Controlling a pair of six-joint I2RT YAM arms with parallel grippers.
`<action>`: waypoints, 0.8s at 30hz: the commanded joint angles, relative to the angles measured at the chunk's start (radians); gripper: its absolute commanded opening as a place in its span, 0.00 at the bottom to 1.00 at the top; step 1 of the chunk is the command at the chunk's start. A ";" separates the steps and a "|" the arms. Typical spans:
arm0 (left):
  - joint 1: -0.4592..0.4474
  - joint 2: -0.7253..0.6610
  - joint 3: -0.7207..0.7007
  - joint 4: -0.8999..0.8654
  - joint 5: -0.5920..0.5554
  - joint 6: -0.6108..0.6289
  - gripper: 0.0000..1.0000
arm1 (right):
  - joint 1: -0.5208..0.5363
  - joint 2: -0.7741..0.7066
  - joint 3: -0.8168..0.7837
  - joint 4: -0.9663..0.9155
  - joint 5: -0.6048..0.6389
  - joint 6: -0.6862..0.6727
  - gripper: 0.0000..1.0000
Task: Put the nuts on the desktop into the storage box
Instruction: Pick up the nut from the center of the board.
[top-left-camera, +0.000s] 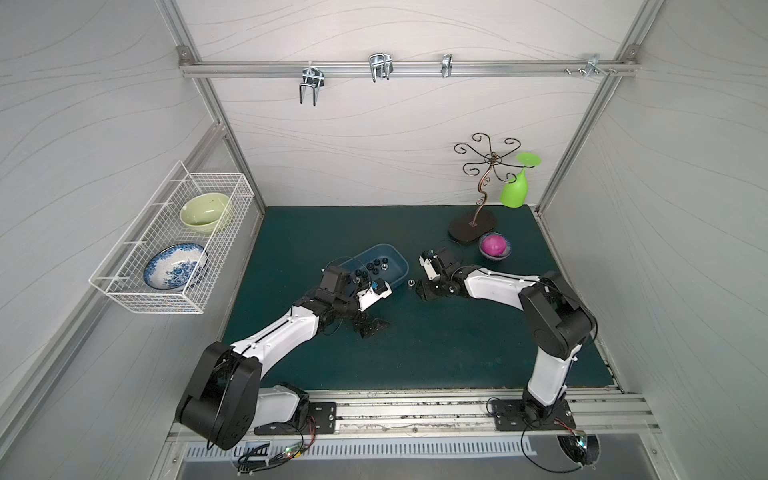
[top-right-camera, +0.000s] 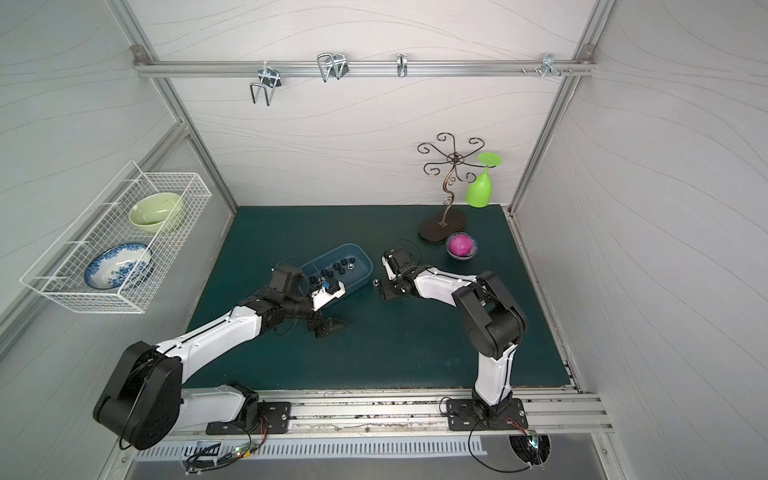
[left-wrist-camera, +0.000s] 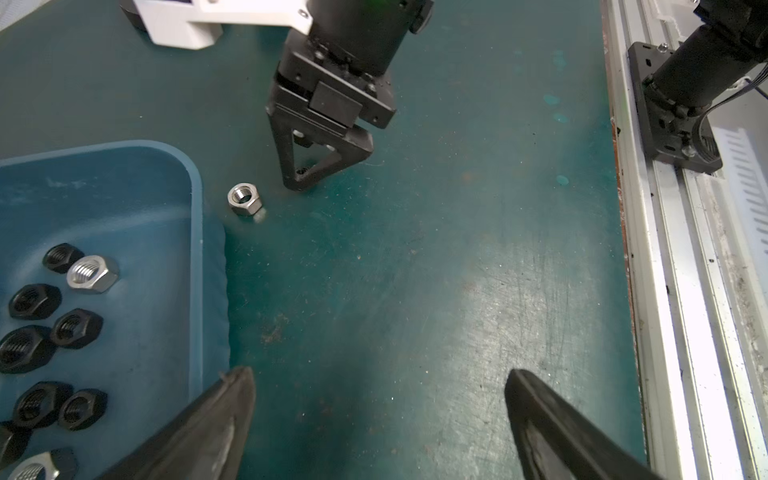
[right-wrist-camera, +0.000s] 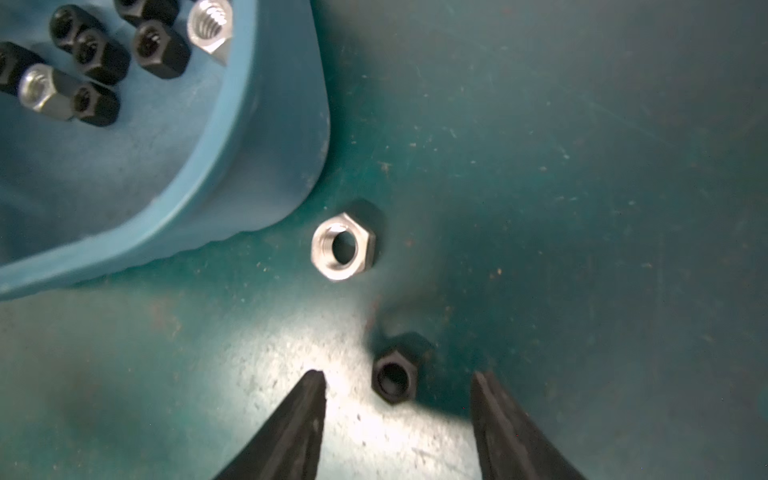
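On a low, outstretched arm, the right end effector stands parted around a black nut on the table, not touching it. A silver nut lies just beside the storage box. The left end effector gapes wide.

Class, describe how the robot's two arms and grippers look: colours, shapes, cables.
Both the left arm and right arm have white link shells between bulky black joint housings, with thin black cables trailing. Each wrist carries a white bracket. The left gripper and right gripper are black, with tapering pointed fingers built as open triangular frames.
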 joint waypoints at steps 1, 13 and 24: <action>-0.004 0.006 0.042 0.013 -0.021 0.008 0.99 | 0.005 0.024 0.020 -0.066 0.020 0.010 0.56; -0.004 0.014 0.048 0.010 -0.034 -0.001 0.99 | 0.064 0.113 0.152 -0.249 0.135 -0.009 0.46; -0.004 0.016 0.052 0.009 -0.037 -0.005 0.99 | 0.073 0.176 0.232 -0.372 0.144 0.003 0.29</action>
